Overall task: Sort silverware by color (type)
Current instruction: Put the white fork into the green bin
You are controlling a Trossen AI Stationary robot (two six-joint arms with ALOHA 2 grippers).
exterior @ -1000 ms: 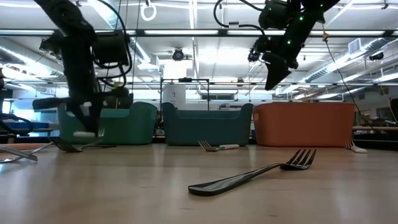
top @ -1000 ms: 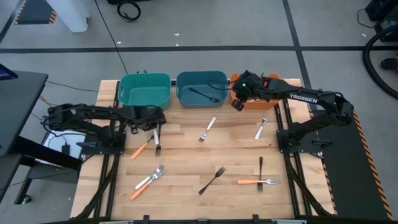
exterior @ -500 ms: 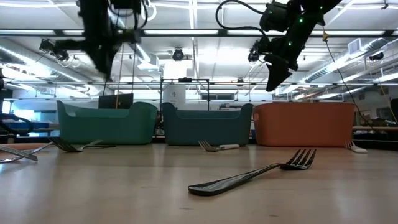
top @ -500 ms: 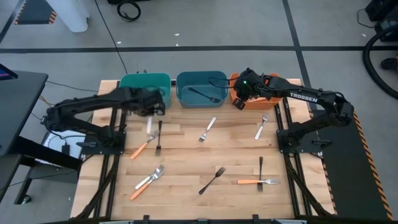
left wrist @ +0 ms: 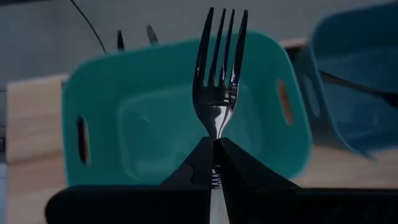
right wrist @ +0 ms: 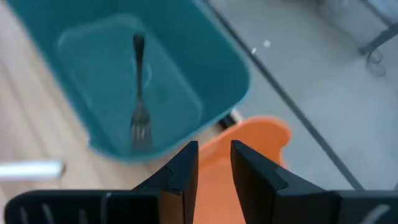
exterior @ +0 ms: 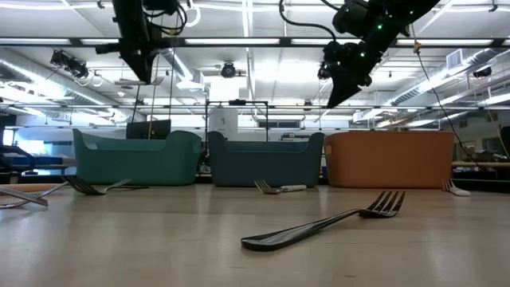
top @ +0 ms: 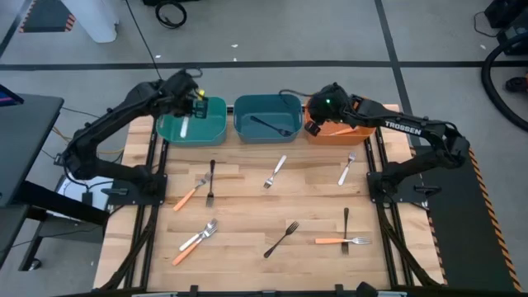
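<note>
My left gripper [top: 188, 114] [left wrist: 216, 149] is high over the teal bin [top: 206, 128] and shut on a fork [left wrist: 219, 74] with a white handle [top: 183, 128]. My right gripper [top: 313, 125] [right wrist: 214, 163] hangs above where the blue bin [top: 247, 111] meets the orange bin [top: 351, 130]. Its fingers stand a little apart and hold nothing. One black fork [top: 268, 125] [right wrist: 138, 93] lies on the blue bin's floor. Several more forks lie flat on the wooden table, among them a black fork [top: 210, 181] and a white one [top: 275, 172]. My left gripper pinches the fork at its neck [left wrist: 216, 129], where the head narrows into the handle, between its two fingers [left wrist: 199, 165]. It comes from above, and the fork lies in line with the fingers, tines [left wrist: 221, 37] sticking out past the tips. The fork is lifted clear above the teal bin.
On the table lie an orange-handled piece [top: 190, 196], a white and orange pair [top: 198, 238], a black fork [top: 280, 239], an orange-handled fork [top: 342, 241], another black fork [top: 346, 223] and a white fork [top: 346, 167]. The three bins line the far edge.
My left gripper has risen from the table's left part with the white-handled fork and swung toward the far edge, ending over the teal bin; the fork is lifted clear. My right gripper has drifted slightly toward the far edge and the blue bin.
</note>
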